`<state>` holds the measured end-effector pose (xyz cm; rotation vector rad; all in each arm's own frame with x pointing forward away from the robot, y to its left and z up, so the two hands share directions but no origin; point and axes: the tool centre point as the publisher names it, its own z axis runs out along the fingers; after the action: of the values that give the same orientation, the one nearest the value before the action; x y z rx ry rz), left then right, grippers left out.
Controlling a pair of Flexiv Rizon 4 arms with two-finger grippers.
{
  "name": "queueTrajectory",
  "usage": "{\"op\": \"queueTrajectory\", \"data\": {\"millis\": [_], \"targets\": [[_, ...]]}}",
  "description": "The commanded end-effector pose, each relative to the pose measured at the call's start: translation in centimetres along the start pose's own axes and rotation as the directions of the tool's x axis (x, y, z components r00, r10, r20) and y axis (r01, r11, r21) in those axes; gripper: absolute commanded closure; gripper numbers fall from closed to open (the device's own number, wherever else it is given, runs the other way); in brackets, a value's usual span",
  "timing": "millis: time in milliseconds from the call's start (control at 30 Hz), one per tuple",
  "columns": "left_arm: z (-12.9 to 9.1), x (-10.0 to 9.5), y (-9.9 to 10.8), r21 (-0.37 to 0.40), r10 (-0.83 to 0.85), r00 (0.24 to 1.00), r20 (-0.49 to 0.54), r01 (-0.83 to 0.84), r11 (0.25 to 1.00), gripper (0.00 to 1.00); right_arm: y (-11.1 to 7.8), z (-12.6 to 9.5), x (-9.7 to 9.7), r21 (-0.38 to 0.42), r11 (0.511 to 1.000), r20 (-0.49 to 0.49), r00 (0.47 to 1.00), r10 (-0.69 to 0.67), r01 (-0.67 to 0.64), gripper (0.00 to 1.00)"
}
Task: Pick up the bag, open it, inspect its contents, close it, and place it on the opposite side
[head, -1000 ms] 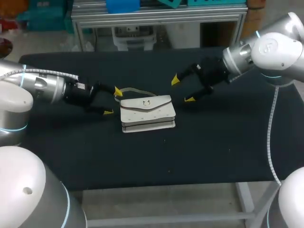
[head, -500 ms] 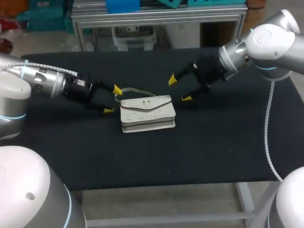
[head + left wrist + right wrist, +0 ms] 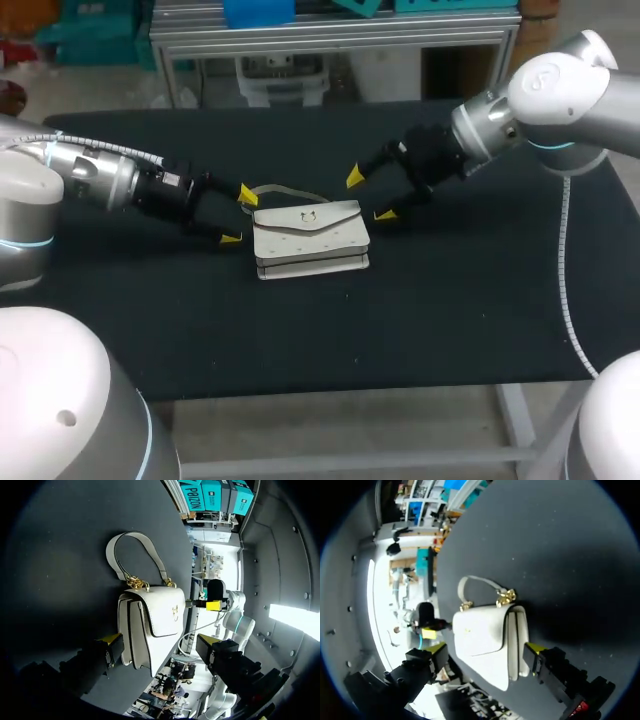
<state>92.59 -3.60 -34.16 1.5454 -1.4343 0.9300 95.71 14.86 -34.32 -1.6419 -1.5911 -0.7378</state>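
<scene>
White flap bag (image 3: 310, 240) lies closed, strap (image 3: 287, 189) looped behind, clasp (image 3: 309, 216) seemingly gold

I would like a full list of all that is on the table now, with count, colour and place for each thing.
bag: one, white, lying flat near the middle of the table, flap closed
strap: one, white, joined to the bag by gold links, lying on the table behind the bag
clasp: one, gold, on the middle of the bag's flap
table: one, black top, under everything
left gripper: one, black with yellow tips, open, just left of the bag
right gripper: one, black with yellow tips, open, just right of the bag
arms: two, silver-grey, one coming in from each side
</scene>
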Motion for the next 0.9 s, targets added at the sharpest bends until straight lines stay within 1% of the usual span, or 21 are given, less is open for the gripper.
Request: {"op": "queueTrajectory", "data": {"millis": [33,167,267,300,367,400,433,500,533,600,667,700,733,800,867,900], "targets": [[1.2,0.0,-0.4,0.001,-0.004,1.000,0.011,0.004,1.000,0.00,0.8,1.4,-0.2,0.021,1.000,-0.011,1.000,-0.002,0.003,0.00],[2.1,0.1,-0.6,-0.004,-0.008,1.000,0.014,0.009,1.000,0.00,1.0,2.1,-0.3,0.039,0.999,-0.024,1.000,-0.003,0.004,0.00],[2.4,0.1,-0.9,-0.004,-0.015,1.000,0.011,0.015,1.000,0.00,1.1,2.3,-0.3,0.042,0.999,-0.027,1.000,-0.004,0.005,0.00],[2.4,0.1,-0.9,-0.005,-0.019,1.000,0.006,0.019,1.000,0.04,1.1,2.4,-0.3,0.043,0.999,-0.027,1.000,-0.004,0.005,0.00],[2.6,0.1,-0.9,-0.006,-0.021,1.000,0.006,0.021,1.000,0.16,1.1,2.5,-0.3,0.046,0.999,-0.027,1.000,-0.003,0.004,0.00],[2.6,0.1,-0.9,-0.006,-0.023,1.000,0.005,0.023,1.000,0.28,1.1,2.6,-0.3,0.047,0.999,-0.028,1.000,-0.002,0.003,0.00],[2.6,0.1,-0.9,-0.008,-0.025,1.000,0.005,0.025,1.000,0.33,1.1,2.6,-0.3,0.049,0.999,-0.031,1.000,-0.002,0.004,0.00],[2.7,0.1,-0.9,-0.008,-0.027,1.000,0.005,0.027,1.000,0.35,1.0,2.8,-0.3,0.051,0.999,-0.035,0.999,-0.002,0.004,0.00],[2.7,0.1,-0.8,-0.008,-0.029,1.000,0.005,0.029,1.000,0.36,1.0,2.8,-0.3,0.052,0.999,-0.037,0.999,-0.002,0.004,0.02],[2.7,0.2,-0.7,-0.008,-0.029,1.000,0.004,0.029,1.000,0.36,1.0,3.0,-0.2,0.052,0.999,-0.045,0.999,-0.002,0.004,0.08],[2.7,0.2,-0.6,-0.008,-0.028,1.000,0.008,0.028,1.000,0.40,1.0,3.1,-0.1,0.048,0.999,-0.052,0.999,-0.007,0.009,0.18],[2.7,0.3,-0.5,-0.008,-0.028,1.000,0.008,0.028,1.000,0.40,0.9,3.2,0.0,0.047,0.999,-0.053,0.999,-0.008,0.010,0.26],[2.8,0.3,-0.5,-0.009,-0.028,1.000,0.009,0.028,1.000,0.45,0.9,3.3,0.0,0.047,0.999,-0.052,0.999,-0.009,0.011,0.36],[3.0,0.2,-0.4,-0.015,-0.028,1.000,0.013,0.028,0.999,0.45,0.8,3.5,0.0,0.047,0.999,-0.057,0.998,-0.012,0.015,0.49],[3.3,0.0,-0.4,-0.021,-0.032,0.999,0.012,0.032,0.999,0.43,0.8,3.8,-0.1,0.048,0.999,-0.059,0.998,-0.010,0.013,0.51],[3.4,-0.1,-0.4,-0.025,-0.033,0.999,0.013,0.033,0.999,0.45,0.8,4.0,-0.2,0.053,0.999,-0.062,0.998,-0.007,0.011,0.51]]}}
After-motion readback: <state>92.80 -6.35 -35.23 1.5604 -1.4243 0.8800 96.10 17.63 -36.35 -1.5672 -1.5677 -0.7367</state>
